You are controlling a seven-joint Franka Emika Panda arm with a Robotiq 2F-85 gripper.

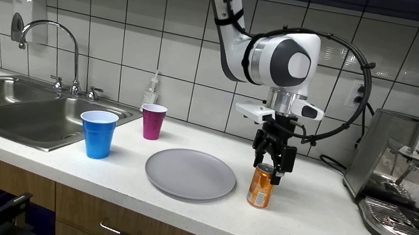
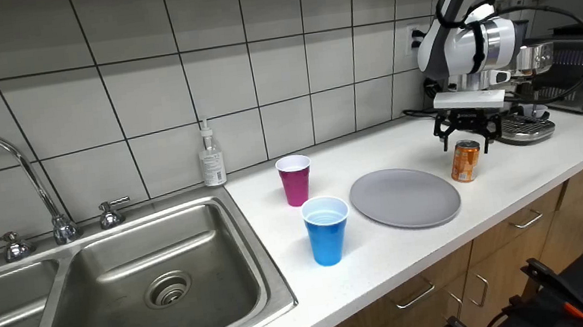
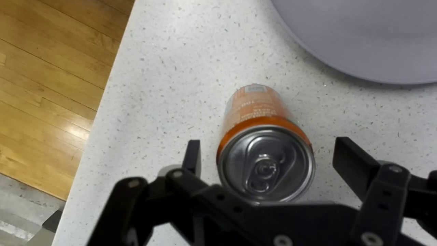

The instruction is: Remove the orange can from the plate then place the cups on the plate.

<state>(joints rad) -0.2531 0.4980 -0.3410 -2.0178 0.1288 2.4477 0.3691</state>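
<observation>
The orange can [image 1: 259, 191] [image 2: 465, 164] stands upright on the white counter beside the grey plate [image 1: 190, 173] [image 2: 405, 197]. The plate bears nothing. My gripper [image 1: 266, 171] [image 2: 466, 148] is open, pointing down with its fingers around the can's top. In the wrist view the gripper [image 3: 268, 145] shows a gap on both sides of the can [image 3: 266, 164]; part of the plate [image 3: 368, 34] shows at top right. The blue cup [image 1: 98, 137] [image 2: 326, 236] and the magenta cup [image 1: 152, 124] [image 2: 295, 185] stand upright on the counter, on the plate's sink side.
A metal sink [image 1: 40, 139] [image 2: 278, 291] with a faucet [image 1: 76, 55] lies beyond the cups. A clear soap bottle [image 1: 150, 93] [image 2: 212, 161] stands by the wall. A coffee machine [image 1: 410, 160] stands on the can's other side. The counter's front edge [image 3: 102, 102] runs near the can.
</observation>
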